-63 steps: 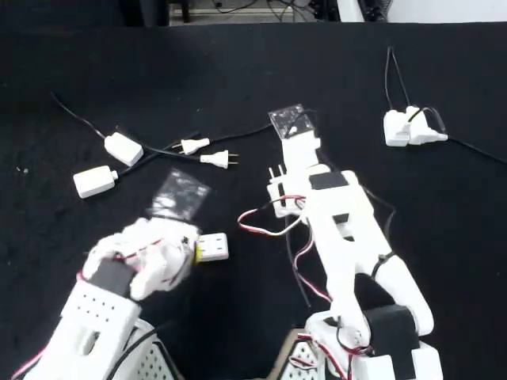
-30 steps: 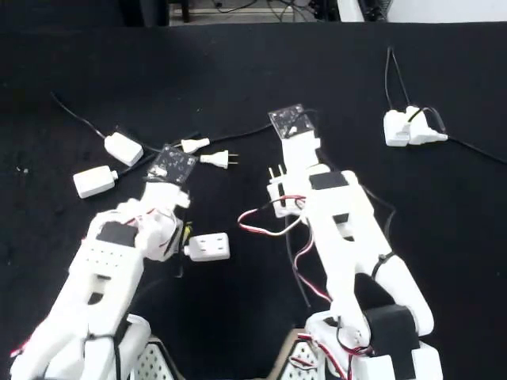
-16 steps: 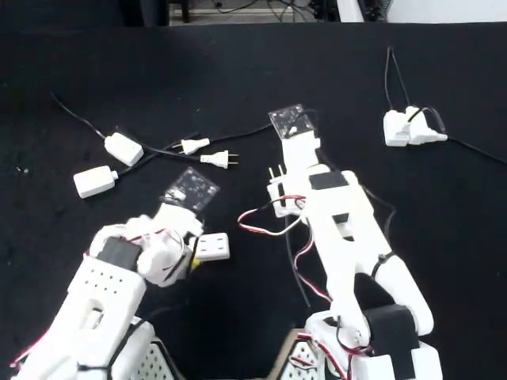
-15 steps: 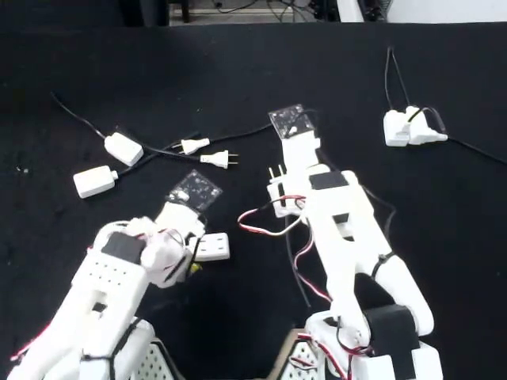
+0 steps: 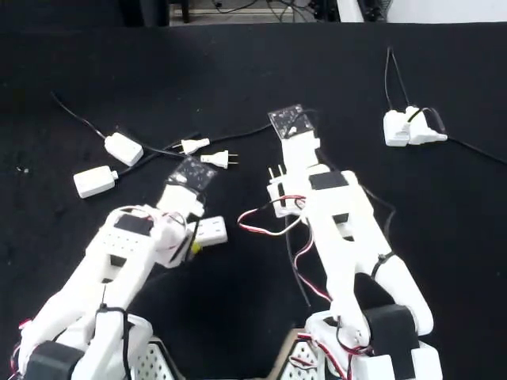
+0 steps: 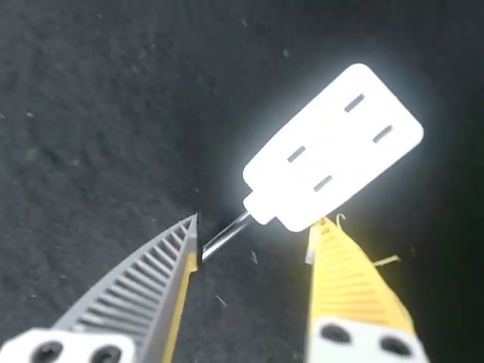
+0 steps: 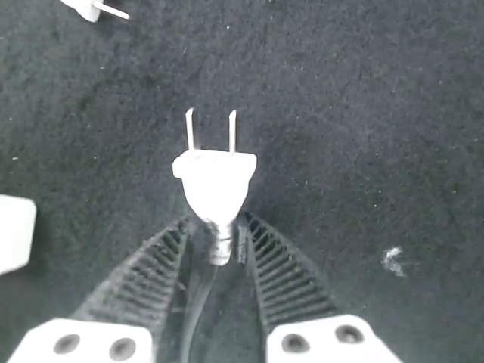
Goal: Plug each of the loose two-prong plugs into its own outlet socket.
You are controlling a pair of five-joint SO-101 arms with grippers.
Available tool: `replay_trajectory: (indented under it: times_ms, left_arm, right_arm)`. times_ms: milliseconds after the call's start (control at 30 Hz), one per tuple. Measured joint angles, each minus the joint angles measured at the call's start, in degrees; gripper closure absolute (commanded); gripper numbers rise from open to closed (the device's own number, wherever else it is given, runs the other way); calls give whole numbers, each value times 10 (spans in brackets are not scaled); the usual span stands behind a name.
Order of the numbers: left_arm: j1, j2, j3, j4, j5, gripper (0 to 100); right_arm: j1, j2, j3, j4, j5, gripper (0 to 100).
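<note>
A white outlet socket (image 6: 333,147) with slotted holes lies on the black table, a thin cord coming out of its near end. My left gripper (image 6: 257,225) is open, its fingers straddling that end; the yellow finger (image 6: 344,276) touches the socket's edge. In the high view this socket (image 5: 209,231) sits beside the left gripper (image 5: 192,239). My right gripper (image 7: 215,223) is shut on the neck of a white two-prong plug (image 7: 214,178), prongs pointing away; it is also in the high view (image 5: 275,180). Two loose plugs (image 5: 194,145) (image 5: 218,159) lie farther back.
Two more white sockets (image 5: 123,148) (image 5: 93,181) rest at the left with black cords trailing. At the back right a socket with a plug in it (image 5: 408,127) sits with its cord. A plug (image 7: 94,7) and a socket edge (image 7: 15,231) lie near the right gripper.
The left arm has swung and stretched forward over the near socket, which has shifted slightly away from the front edge. The right arm has kept still with its plug.
</note>
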Motion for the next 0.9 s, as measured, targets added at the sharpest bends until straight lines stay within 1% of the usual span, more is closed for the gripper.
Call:
replay_trajectory:
  times_ms: [67, 200, 433, 533, 700, 800, 900]
  left_arm:
    - [-8, 4, -7, -2, 0, 766]
    - [-24, 6, -28, -2, 31, 766]
    - [-25, 6, -30, -1, 39, 766]
    - [-25, 6, -35, 27, 40, 766]
    - [-25, 0, -76, 106, 41, 766]
    - [-25, -39, -85, 142, 40, 766]
    - [-44, -101, -85, 149, 41, 766]
  right_arm:
    - [0, 0, 0, 0, 0, 988]
    - [0, 0, 0, 0, 0, 988]
    - [0, 0, 0, 0, 0, 988]
    - [0, 0, 0, 0, 0, 988]
    - [-5, 0, 0, 0, -1, 988]
    - [-21, 0, 0, 0, 0, 988]
    - [-42, -13, 4, 0, 0, 988]
